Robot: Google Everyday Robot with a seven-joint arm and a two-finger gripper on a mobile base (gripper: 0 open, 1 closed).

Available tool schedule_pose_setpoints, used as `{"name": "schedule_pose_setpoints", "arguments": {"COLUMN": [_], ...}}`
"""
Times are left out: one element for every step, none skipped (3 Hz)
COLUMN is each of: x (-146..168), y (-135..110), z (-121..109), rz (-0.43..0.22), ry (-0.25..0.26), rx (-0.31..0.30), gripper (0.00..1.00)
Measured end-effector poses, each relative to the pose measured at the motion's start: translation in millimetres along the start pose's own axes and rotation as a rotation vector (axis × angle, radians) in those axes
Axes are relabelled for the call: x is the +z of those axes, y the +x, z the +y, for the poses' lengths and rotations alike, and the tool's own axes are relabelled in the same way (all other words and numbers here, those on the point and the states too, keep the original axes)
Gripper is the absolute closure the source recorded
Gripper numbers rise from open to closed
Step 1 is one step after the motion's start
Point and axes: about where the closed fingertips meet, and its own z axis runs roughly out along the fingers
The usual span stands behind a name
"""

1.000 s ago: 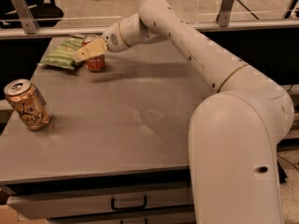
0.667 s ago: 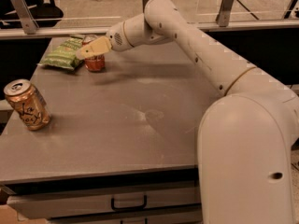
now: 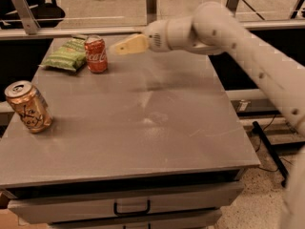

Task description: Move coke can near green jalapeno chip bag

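Observation:
The red coke can (image 3: 96, 55) stands upright at the back left of the grey table (image 3: 143, 128). It is right beside the light-green jalapeno chip bag (image 3: 67, 55), which lies flat to its left, and it seems to touch the bag's right edge. My gripper (image 3: 114, 48) with tan fingers hovers just to the right of the can, apart from it, and holds nothing.
A tan can with dark scribbled lettering (image 3: 28, 107) stands at the table's left edge. A drawer with a black handle (image 3: 132, 207) sits under the table front. Metal rail posts (image 3: 151, 4) run behind the table. My white arm reaches in from the right.
My gripper has moved away from the coke can and pulled back to the right. The can stays standing next to the chip bag.

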Motion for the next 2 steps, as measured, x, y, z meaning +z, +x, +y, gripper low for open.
{"name": "schedule_pose_setpoints", "arguments": {"x": [-92, -147], "y": [-28, -15], "z": [-12, -33], "rz": [-0.114, -0.119], "ry": [0.120, 0.203], "rx": [-0.081, -0.081], "gripper": [0.00, 0.00]}}
